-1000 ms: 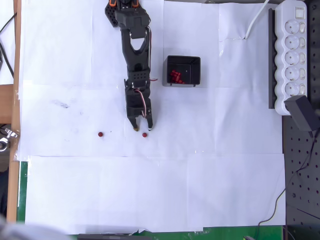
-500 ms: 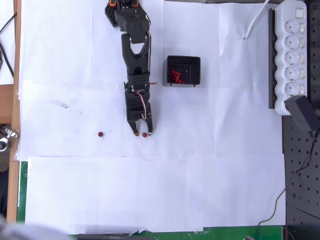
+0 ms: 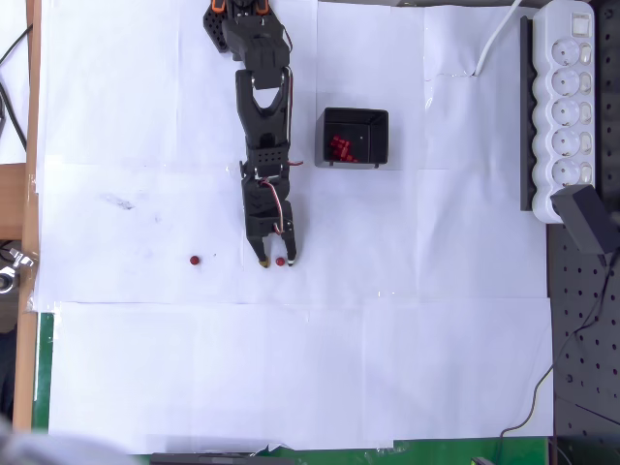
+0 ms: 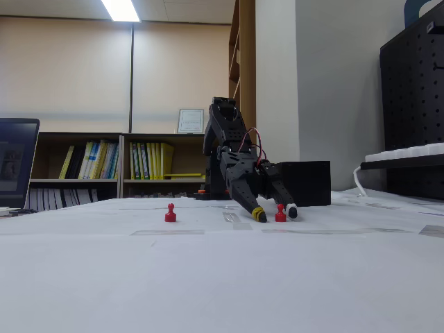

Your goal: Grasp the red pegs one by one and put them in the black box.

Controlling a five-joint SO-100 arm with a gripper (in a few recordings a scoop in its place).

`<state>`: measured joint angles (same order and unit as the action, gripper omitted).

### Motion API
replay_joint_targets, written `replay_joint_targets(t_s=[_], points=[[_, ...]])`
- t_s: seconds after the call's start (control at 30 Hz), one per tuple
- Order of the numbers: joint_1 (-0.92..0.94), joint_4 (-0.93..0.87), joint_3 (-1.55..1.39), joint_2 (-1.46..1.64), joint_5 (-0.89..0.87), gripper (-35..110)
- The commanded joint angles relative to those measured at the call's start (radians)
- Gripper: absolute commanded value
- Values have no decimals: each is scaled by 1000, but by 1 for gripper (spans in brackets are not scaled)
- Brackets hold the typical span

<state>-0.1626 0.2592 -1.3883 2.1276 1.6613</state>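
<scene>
Straddling a red peg with parted fingers, the end effector grips nothing; pegs in the black box blur together.

Looks like an office or lab room: bookshelves full of books behind the pincer, a framed certificate above them, ceiling strip light, pegboard and power strip off to its side.

The end effector is open around a red peg.
</scene>
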Motion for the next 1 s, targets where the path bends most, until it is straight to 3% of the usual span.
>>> replay_joint_targets(t_s=[0.0,0.43,0.77,0.97], points=[[-35,-21,-15,0,8,16],[-64,-25,51,-5,29,12],[-67,-81,51,-41,58,0],[-61,-304,31,-163,117,0]])
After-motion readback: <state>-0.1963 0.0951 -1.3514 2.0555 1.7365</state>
